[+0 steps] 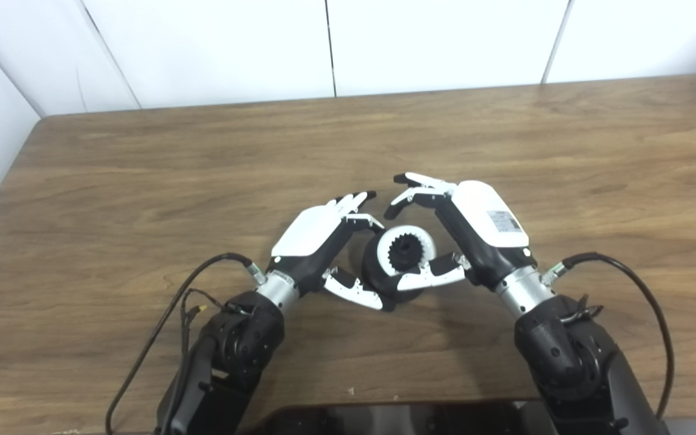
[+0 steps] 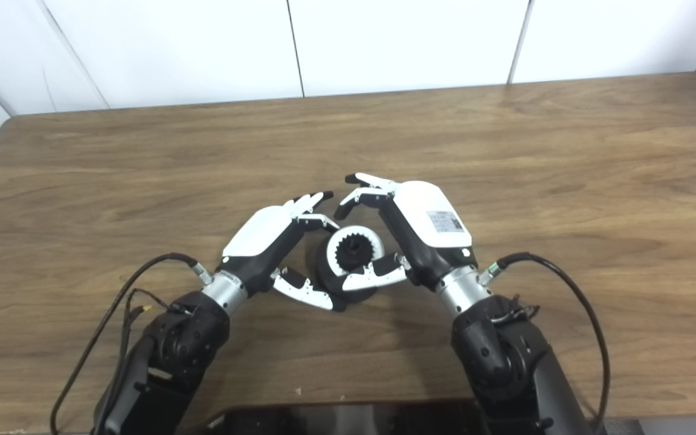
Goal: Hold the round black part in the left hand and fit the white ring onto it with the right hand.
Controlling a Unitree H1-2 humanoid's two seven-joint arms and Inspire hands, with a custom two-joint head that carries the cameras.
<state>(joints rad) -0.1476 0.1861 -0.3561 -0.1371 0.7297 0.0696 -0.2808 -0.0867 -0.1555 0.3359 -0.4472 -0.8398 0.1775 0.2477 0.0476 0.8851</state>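
Note:
The round black part (image 1: 375,266) lies on the wooden table (image 1: 142,181) between my two hands. The white ring (image 1: 425,241) sits on its top face, around a black toothed hub (image 1: 406,252). My left hand (image 1: 315,241) is open around the black part, with its fingers against the upper left rim and its thumb at the lower left. My right hand (image 1: 475,223) is partly shut. Its fingers arch apart just beyond the ring without touching it, and its thumb lies across the ring's near edge.
Black cables loop from both wrists, on the left (image 1: 161,320) and on the right (image 1: 656,308). A dark glossy surface (image 1: 384,420) lies at the near table edge. A white panelled wall (image 1: 324,42) stands behind the table's far edge.

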